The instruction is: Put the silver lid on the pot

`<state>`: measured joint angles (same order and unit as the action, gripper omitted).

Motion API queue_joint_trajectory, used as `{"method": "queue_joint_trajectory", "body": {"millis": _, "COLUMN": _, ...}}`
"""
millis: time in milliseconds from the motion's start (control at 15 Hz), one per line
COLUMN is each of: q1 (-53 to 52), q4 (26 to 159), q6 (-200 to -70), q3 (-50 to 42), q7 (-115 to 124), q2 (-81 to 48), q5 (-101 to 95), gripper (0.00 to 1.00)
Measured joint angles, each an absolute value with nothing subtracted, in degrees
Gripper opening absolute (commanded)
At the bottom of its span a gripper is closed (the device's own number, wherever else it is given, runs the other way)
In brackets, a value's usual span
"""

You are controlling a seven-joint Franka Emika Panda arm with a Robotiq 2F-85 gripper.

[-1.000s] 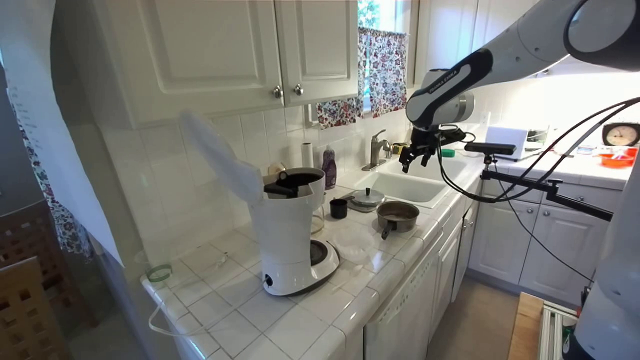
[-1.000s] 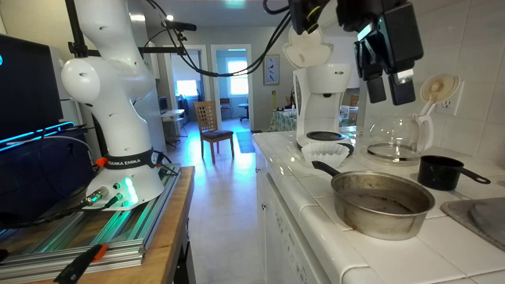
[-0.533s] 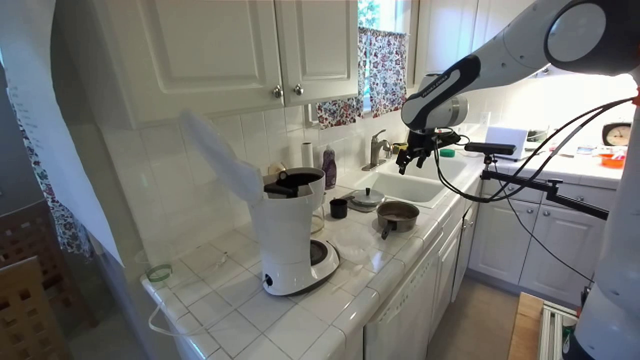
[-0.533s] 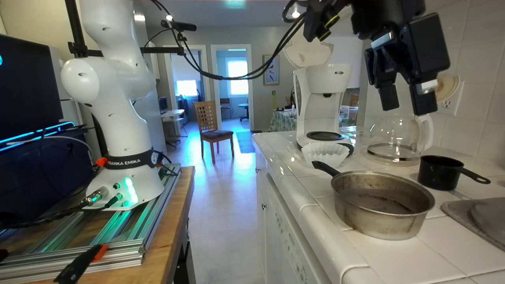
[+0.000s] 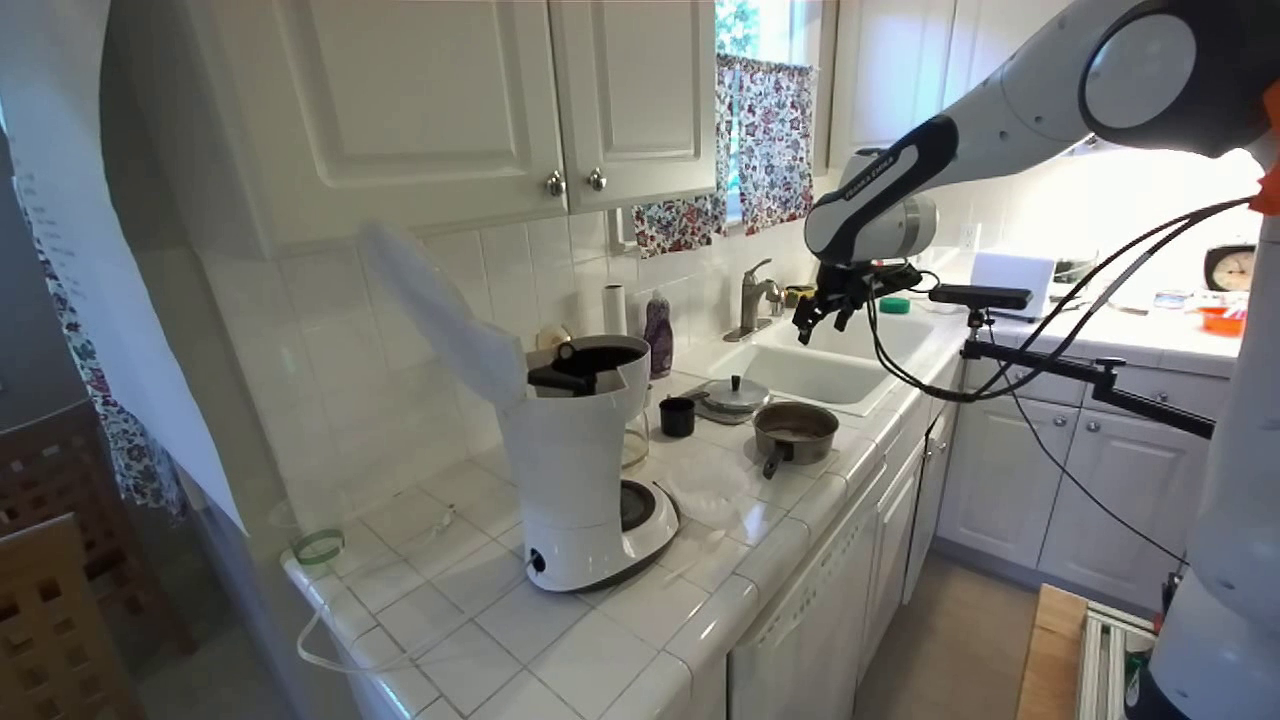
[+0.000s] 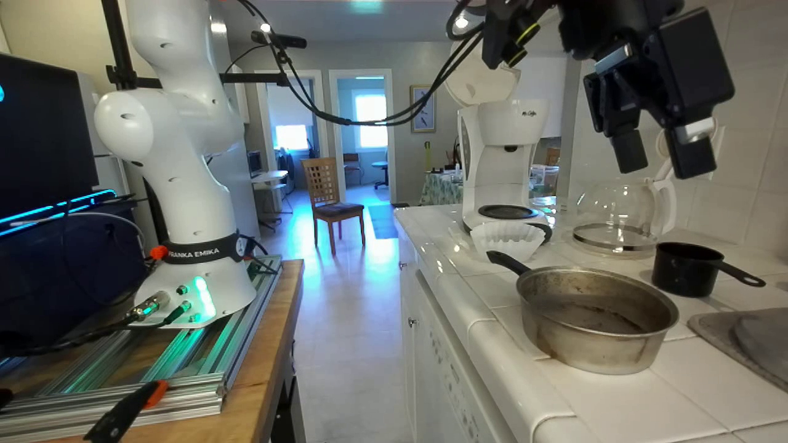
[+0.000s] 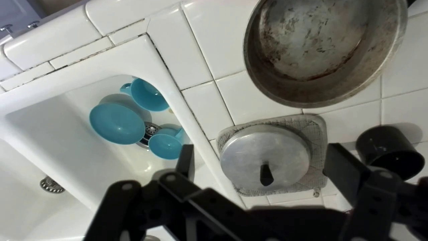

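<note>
We find the black-knobbed round silver metal lid (image 7: 254, 152) lying on a grey quilted pad (image 7: 316, 150), on the white tiled counter (image 7: 214, 36), just beside the rim of a white sink (image 7: 179, 103). Higher up hangs the black two-fingered gripper (image 6: 662, 157), its fingers spread wide with open air between the tips; in the wrist view we see the lid between those fingers, lower down and well apart from them. Compared with one second ago, in an exterior view the gripper sits farther toward the white tiled wall (image 6: 760, 166) and tilts more, while its spread, the lid and the black-handled low round dark-grey metal pot (image 6: 597, 352) are unchanged. The pot stands open-topped just beside the pad, nearer the counter's front edge. Farther from the sink than the pad we see a small black cup (image 6: 682, 271), then a clear glass carafe (image 6: 615, 215) and, toward the counter's end, a tall white coffee maker (image 5: 575, 470).
</note>
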<state>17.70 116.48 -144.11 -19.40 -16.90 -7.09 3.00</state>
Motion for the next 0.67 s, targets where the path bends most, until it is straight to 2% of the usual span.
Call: {"method": "queue_joint_trajectory", "body": {"millis": 667, "q1": 22.06, "q4": 112.00, "q6": -146.26, "q3": -17.06, "q7": -20.67, "q2": -11.73, "q5": 11.53, "gripper": 1.00}}
